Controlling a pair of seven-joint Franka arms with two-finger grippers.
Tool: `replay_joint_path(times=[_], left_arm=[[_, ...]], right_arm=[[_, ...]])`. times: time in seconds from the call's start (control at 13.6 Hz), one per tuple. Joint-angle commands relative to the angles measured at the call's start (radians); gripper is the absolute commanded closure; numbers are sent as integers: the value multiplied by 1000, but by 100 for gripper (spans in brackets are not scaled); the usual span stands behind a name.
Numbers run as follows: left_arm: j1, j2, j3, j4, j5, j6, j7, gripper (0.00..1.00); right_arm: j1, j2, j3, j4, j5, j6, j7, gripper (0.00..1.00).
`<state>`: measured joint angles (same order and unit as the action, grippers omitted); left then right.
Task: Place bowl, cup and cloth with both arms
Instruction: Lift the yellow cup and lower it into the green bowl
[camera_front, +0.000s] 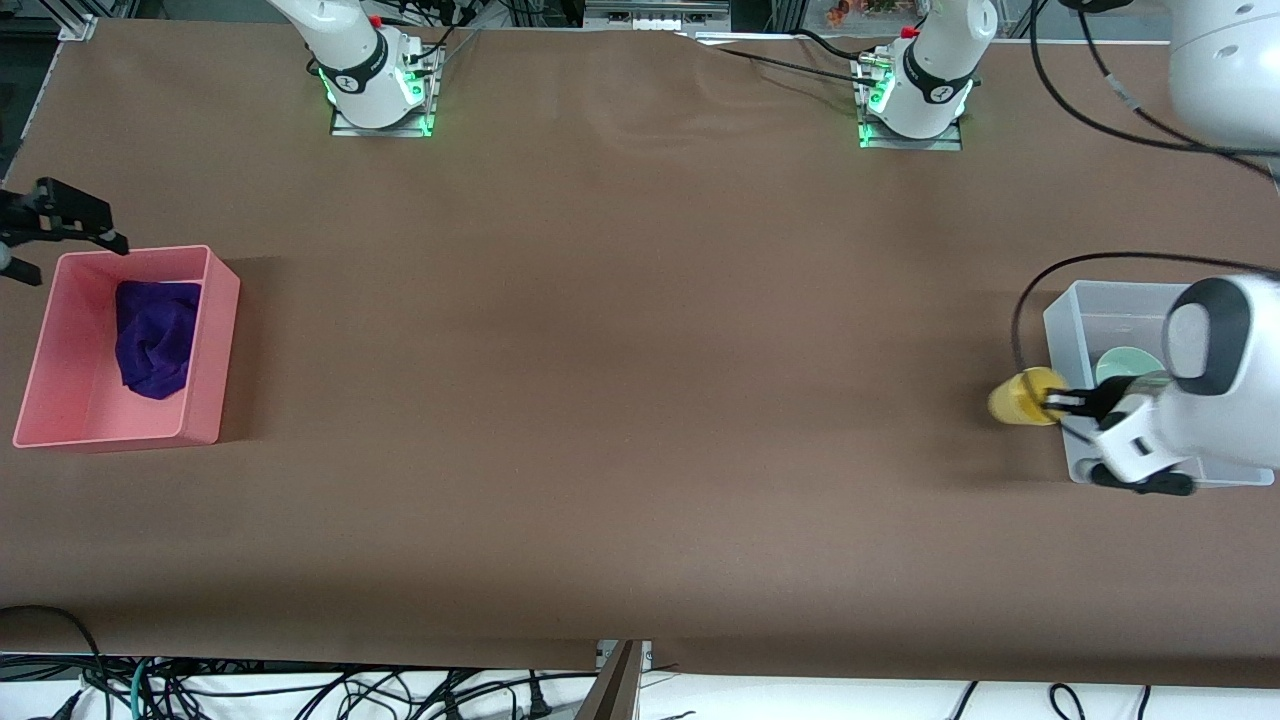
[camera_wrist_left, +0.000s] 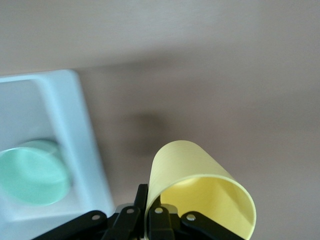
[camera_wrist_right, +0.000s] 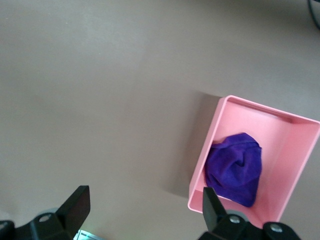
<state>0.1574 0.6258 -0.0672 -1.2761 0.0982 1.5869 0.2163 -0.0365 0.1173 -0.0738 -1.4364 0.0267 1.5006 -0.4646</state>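
The left gripper (camera_front: 1062, 404) pinched the cup (camera_front: 1022, 397) by its rim beside the clear bin (camera_front: 1078, 310) holding the bowl (camera_front: 1125, 364) at the bench's left-arm edge, needing level carriage inward; the right gripper (camera_front: 60, 215), open, waited above the pink bin (camera_front: 215, 340) containing the cloth (camera_front: 155, 338).

No readable text — none anywhere.

arms (camera_front: 355, 60): white shells | black joints, cables | end effector (camera_front: 1075, 403): black fingers
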Motion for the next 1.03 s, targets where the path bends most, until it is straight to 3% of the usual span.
replay_joint_path(times=[0.0, 0.22, 0.44, 0.66, 0.96], left_arm=[[81, -26, 0, 1, 102, -25, 160, 100], [196, -20, -2, -38, 158, 19, 264, 100], [264, -37, -6, -175, 166, 164, 302, 100], [309, -55, -9, -314, 163, 315, 327, 100], [332, -49, -9, -396, 163, 470, 331, 100]], right_arm=[[-6, -54, 11, -64, -106, 26, 0, 1], [-8, -59, 58, -59, -131, 21, 108, 1], [-8, -59, 63, -59, -111, 17, 161, 1], [-8, -48, 62, -55, -70, 10, 202, 1], [-10, -39, 57, -53, -74, 13, 210, 1]])
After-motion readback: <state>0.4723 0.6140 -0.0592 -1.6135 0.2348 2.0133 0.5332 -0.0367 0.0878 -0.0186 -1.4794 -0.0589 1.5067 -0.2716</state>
